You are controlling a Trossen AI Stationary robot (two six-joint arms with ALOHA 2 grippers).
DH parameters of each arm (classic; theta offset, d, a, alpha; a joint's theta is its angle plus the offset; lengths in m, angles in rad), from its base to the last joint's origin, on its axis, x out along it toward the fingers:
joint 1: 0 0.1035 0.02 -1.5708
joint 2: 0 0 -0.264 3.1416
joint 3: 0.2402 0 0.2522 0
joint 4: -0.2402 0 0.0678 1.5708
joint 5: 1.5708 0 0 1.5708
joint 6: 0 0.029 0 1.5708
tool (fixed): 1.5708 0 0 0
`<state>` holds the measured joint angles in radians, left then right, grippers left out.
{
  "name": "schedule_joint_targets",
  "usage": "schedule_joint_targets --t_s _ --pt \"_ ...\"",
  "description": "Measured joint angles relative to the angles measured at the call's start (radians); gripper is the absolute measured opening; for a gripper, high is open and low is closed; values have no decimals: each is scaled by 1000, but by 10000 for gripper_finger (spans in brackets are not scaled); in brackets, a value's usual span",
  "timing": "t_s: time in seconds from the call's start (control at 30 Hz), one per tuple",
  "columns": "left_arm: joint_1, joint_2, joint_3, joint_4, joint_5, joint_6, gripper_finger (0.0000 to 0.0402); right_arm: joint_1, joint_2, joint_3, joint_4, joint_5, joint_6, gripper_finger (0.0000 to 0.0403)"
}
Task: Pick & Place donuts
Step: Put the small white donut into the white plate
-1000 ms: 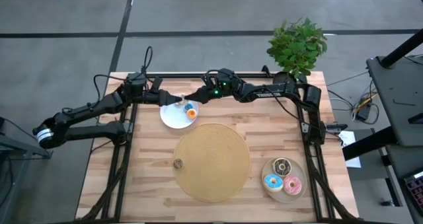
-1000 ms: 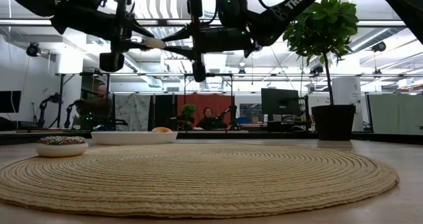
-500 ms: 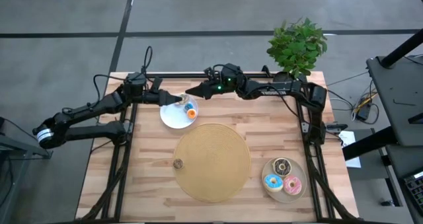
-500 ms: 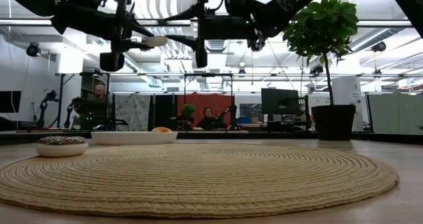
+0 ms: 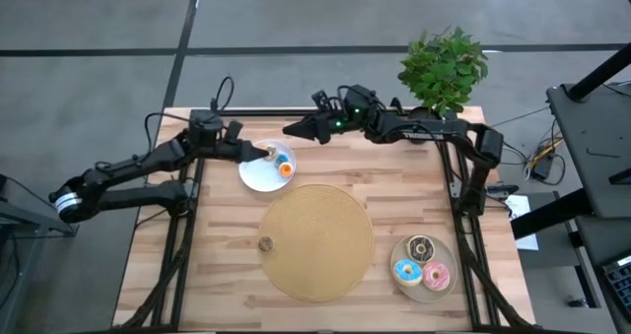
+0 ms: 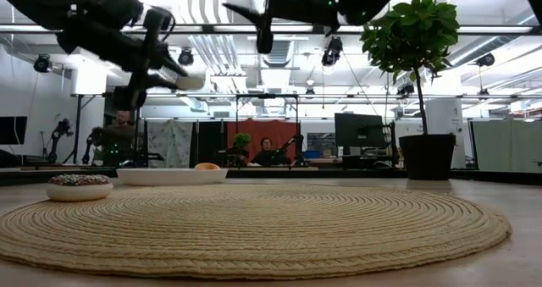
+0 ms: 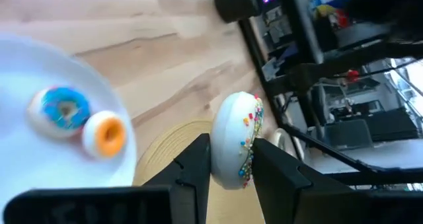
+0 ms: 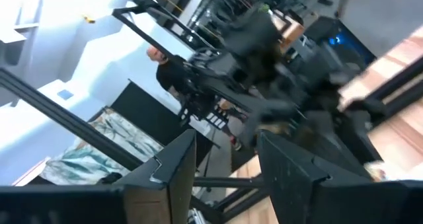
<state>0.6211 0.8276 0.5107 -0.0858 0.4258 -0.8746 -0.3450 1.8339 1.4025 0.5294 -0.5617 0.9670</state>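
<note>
Pinching a white sprinkled donut (image 7: 236,141) by its rim, the left gripper (image 7: 231,164) hovers over the white plate (image 5: 258,177) near the tabletop's far edge. Light, rigid, slippery, I judge. Right gripper (image 8: 225,161) hangs released, empty.

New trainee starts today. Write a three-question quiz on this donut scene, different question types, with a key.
1. True or false: the left gripper is shut on a white sprinkled donut.
2. How many donuts lie on the beige plate at the table's right front corner? A) one B) three C) five
3. Fill in: the small brown donut sits on the round woven ____.

Key
1. True; the donut stands on edge between its fingers, above the white plate.
2. B
3. mat
</note>
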Motion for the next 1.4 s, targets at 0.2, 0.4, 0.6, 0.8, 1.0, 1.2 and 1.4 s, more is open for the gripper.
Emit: schedule_joint_targets --t_s 0.2,0.4,0.6,0.8,1.0,1.2,1.4 --pt "25 0 -79 -1 -40 -88 80 0 -34 0 1 0 -21 145" --pt "64 0 -151 -4 -96 -172 80 0 -37 0 -2 0 -25 139" --pt "73 0 -176 -32 -169 -202 80 0 -37 -2 -2 0 -26 141" --pt "85 4 -176 -131 -240 -242 80 0 -38 -4 -2 0 -29 141" --pt "88 28 -177 -167 -249 -257 80 0 -38 -6 -2 0 -32 139" --pt "88 81 -177 -165 -260 -264 80 0 -38 -6 -3 0 -36 141" --pt "88 139 -177 -139 -264 -270 80 0 -38 -7 -10 1 -37 140"
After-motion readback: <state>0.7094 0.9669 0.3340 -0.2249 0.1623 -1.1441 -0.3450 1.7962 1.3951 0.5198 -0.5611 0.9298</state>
